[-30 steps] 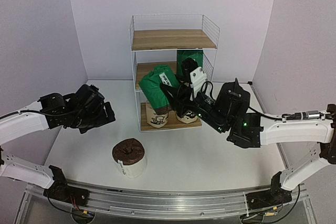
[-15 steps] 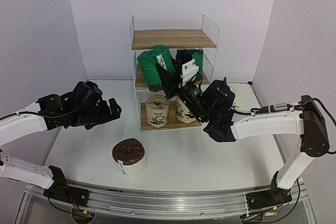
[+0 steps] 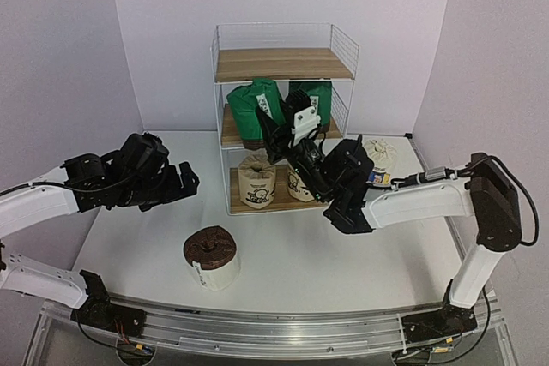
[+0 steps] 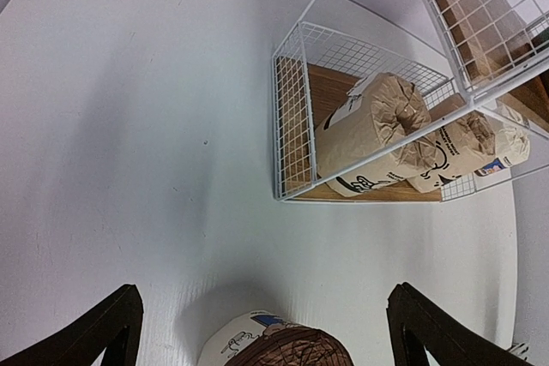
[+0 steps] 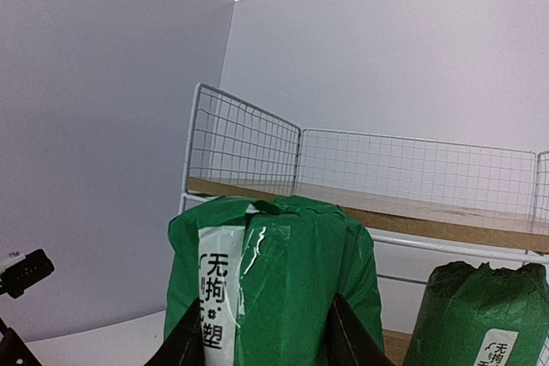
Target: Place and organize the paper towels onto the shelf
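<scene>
Your right gripper [image 3: 268, 130] is clamped on a green roll [image 3: 249, 107] at the left end of the middle tier of the shelf [image 3: 283, 64]. The right wrist view shows its dark fingers [image 5: 184, 342] pressed against either side of the wrapper. The roll stands roughly upright, but you cannot tell whether its base rests on the board. A second green roll [image 3: 316, 96] stands just beside it, at the right end of the same tier. Two beige rolls [image 3: 256, 182] sit side by side on the bottom tier, the right one partly hidden by your right arm. A white roll [image 3: 378, 157] stands on the table [image 3: 343, 255] just right of the shelf, behind that arm. Your left gripper [image 3: 187, 179] hangs over the table to the left of the shelf, jaws spread wide and holding nothing. The brown-topped roll [image 3: 212, 256] stands upright on the table beneath it, nearer the arm bases, and in the left wrist view its top shows between the two fingers without touching them
</scene>
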You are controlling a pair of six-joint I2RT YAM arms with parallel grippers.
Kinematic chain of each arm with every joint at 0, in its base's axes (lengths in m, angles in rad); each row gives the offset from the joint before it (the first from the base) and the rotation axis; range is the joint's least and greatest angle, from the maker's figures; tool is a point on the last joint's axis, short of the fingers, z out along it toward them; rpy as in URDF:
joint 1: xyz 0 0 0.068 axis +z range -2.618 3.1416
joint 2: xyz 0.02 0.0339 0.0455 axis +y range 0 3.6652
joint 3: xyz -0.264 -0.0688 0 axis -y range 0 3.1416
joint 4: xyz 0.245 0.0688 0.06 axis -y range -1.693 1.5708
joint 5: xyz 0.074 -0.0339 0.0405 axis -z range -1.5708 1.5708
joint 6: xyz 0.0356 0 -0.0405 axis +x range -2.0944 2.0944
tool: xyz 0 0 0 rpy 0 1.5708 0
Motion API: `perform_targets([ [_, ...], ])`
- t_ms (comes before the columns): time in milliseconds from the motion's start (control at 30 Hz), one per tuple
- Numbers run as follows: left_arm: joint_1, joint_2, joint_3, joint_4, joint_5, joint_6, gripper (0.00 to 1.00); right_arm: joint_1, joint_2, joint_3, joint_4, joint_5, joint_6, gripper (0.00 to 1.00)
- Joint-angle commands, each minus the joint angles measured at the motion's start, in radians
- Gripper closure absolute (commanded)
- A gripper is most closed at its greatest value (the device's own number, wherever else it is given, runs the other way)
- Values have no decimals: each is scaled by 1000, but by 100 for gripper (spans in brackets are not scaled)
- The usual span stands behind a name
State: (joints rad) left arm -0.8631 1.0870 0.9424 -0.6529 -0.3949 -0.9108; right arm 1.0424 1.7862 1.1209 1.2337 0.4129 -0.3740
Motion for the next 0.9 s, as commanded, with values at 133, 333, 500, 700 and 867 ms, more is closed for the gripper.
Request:
perform_targets([
  [133,4,7,41,16,-13,26,0,-12,-5,5,186,-44,-33,100],
  [333,4,16,44,22,-9,32,0,-18,43,58,193,-5,-32,100],
  [500,4,12,41,14,-8,31,0,-20,91,117,193,14,-51,100],
  [700,4,-6,29,9,-8,25,0,-22,128,169,194,18,-45,100],
  [867,4,-10,24,8,-7,24,0,-22,132,194,194,44,-54,100],
])
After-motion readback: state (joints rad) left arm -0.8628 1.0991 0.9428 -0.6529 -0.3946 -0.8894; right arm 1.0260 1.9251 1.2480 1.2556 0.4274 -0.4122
